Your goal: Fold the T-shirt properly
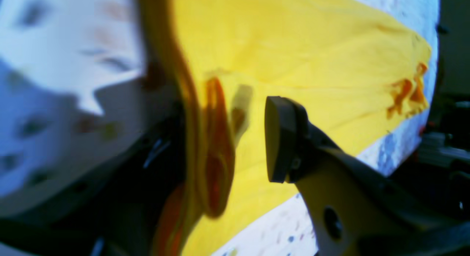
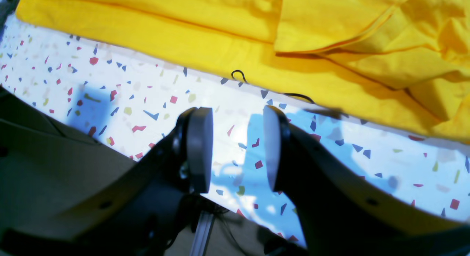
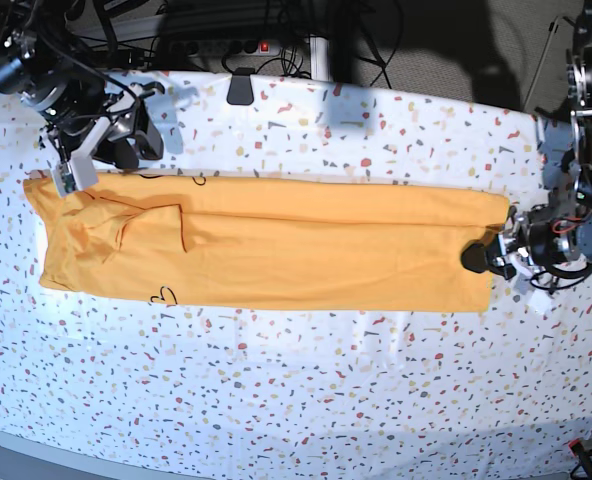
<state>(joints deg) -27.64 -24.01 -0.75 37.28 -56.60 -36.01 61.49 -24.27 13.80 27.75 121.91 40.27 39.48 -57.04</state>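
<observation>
The T-shirt [image 3: 276,245] lies flat on the table as a long mustard-orange strip running left to right, with a sleeve bunched at its left end. My left gripper [image 3: 479,258] is at the strip's right end. In the left wrist view its jaws [image 1: 224,138] are part open and closing, and a blurred fold of the T-shirt [image 1: 293,46] hangs between them, clear of the grey pad [image 1: 279,138]. My right gripper [image 2: 237,149] is open and empty over the cloth, just short of the T-shirt [image 2: 220,46] edge. In the base view the right gripper [image 3: 71,175] is at the shirt's top-left corner.
A white speckled tablecloth [image 3: 296,390] covers the table. Its edge [image 2: 121,157] runs just under my right gripper. Cables and a power strip [image 3: 226,45] lie behind the table's back edge, and a black clip [image 3: 241,88] sits there.
</observation>
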